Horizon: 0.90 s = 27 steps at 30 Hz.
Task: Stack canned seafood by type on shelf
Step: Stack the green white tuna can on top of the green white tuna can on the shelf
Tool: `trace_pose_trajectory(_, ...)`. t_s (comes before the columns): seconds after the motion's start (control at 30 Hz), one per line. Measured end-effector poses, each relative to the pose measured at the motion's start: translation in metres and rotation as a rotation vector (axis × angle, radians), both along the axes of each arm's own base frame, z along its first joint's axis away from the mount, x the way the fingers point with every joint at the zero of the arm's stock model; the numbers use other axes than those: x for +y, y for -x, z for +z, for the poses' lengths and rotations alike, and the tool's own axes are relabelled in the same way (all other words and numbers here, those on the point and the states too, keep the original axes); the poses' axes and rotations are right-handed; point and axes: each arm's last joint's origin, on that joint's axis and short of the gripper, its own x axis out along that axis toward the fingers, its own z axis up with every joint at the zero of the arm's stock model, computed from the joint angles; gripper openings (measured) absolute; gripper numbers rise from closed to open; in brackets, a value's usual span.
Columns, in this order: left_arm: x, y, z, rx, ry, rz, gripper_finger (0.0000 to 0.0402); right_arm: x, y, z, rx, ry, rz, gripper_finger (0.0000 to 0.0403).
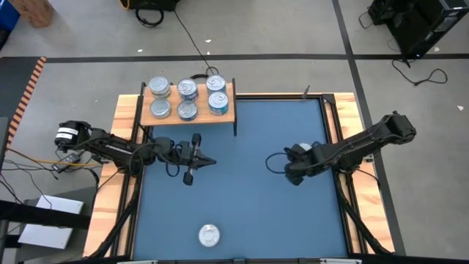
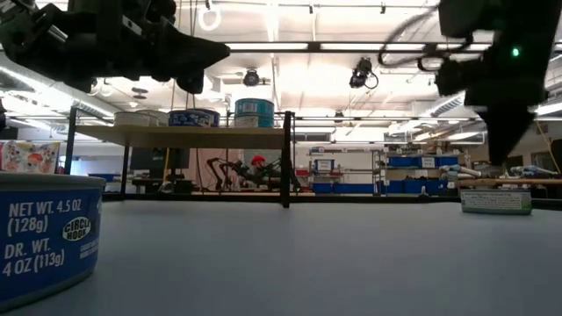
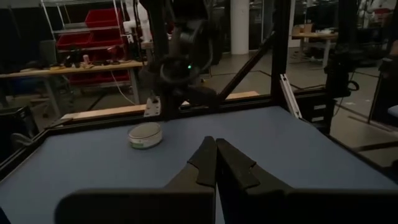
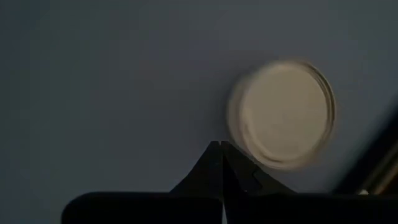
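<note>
Six tins (image 1: 185, 100) stacked on the shelf (image 1: 227, 114), two more loose on the blue worktop (image 1: 249, 191).
Left end effector (image 1: 207, 162) pressed together below the shelf; right end effector (image 1: 293, 174) pressed together above a tin (image 4: 283, 114); another tin (image 1: 209, 235) near the front edge.

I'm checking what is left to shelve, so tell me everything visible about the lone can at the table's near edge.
The lone can is a short round tin with a plain silvery lid, standing upright on the blue tabletop near its front edge, apart from both arms and from the shelf. In the low view its side carries a blue label with white print giving net weight. Nothing touches it but the table.
</note>
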Motion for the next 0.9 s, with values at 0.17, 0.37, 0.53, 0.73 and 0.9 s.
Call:
trace_pose_trajectory(0.17,0.000,0.000,-0.002,0.020,-0.034,0.001,0.0005,-0.009,0.013,-0.018,0.061,0.026,-0.096,0.0000)
trace_pose_trajectory(0.37,0.000,0.000,-0.005,0.043,-0.051,0.010,0.0005,-0.014,0.022,-0.032,0.089,0.056,-0.131,0.0000)
trace_pose_trajectory(0.53,0.000,0.000,-0.005,0.043,-0.051,0.011,0.0005,-0.012,0.015,-0.036,0.024,0.009,-0.097,0.0000)
trace_pose_trajectory(0.73,0.000,0.000,-0.005,0.042,-0.051,0.013,0.0005,-0.004,-0.003,-0.037,-0.112,-0.133,0.020,0.0000)
trace_pose_trajectory(0.9,0.000,0.000,-0.005,0.041,-0.051,0.014,0.0005,-0.001,-0.011,-0.033,-0.166,-0.173,0.084,0.0000)
